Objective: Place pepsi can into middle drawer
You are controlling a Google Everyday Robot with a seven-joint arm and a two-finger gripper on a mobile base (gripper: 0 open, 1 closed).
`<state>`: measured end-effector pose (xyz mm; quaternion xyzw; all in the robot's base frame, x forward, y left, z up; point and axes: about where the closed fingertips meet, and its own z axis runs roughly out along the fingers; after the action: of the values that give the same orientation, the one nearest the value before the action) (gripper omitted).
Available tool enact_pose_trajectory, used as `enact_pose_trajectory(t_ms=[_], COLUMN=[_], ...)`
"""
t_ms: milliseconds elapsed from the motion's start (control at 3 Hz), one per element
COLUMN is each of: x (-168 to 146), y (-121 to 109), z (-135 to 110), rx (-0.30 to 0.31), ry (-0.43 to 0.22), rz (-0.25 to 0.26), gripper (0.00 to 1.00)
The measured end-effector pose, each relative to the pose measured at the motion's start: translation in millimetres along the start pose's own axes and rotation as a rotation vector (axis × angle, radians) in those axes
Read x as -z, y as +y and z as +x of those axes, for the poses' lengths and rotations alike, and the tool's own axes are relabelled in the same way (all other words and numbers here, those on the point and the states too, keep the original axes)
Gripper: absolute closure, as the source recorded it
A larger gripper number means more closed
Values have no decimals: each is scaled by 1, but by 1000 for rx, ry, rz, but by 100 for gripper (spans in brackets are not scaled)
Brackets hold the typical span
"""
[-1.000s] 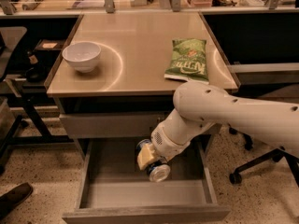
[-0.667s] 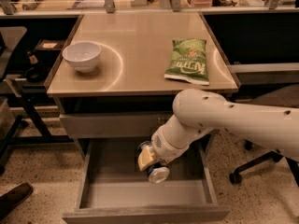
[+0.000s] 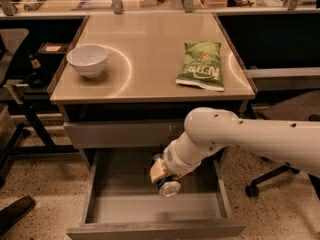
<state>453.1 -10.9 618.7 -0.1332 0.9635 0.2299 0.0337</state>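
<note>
The white arm [image 3: 250, 136] reaches in from 3 o'clock and bends down into the open middle drawer [image 3: 155, 230], which is pulled out toward 6 o'clock from under the counter [image 3: 150, 49]. The gripper [image 3: 162, 176] hangs inside the drawer box, roughly over the centre of its grey floor and a little toward the 3 o'clock side. Its pale fingers [image 3: 157, 171] are pinching the pepsi can [image 3: 169, 187]. The can is tilted, its silver end turned toward 6 o'clock and facing the camera, and only a sliver of blue shows behind that end. It looks to be held just above the drawer floor; whether it touches cannot be told.

Above the open drawer, a closed grey drawer front [image 3: 120, 133] sits below a dark open gap under the counter edge.

On the counter, a white bowl [image 3: 87, 60] stands upright toward 9 o'clock, and a green chip bag [image 3: 201, 72] lies flat toward 3 o'clock, well apart from the bowl. A dark office chair [image 3: 295, 109] stands off the counter's 3 o'clock side, on the speckled floor [image 3: 45, 159].
</note>
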Motion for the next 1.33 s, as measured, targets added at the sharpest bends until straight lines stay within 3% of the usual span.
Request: enact_pose_trajectory(t_ms=[333,1333], x=[0,-68], y=[0,-38], z=[0,7], rx=[0,-155], ry=[0,-39], rz=[0,1], gripper=[100,100])
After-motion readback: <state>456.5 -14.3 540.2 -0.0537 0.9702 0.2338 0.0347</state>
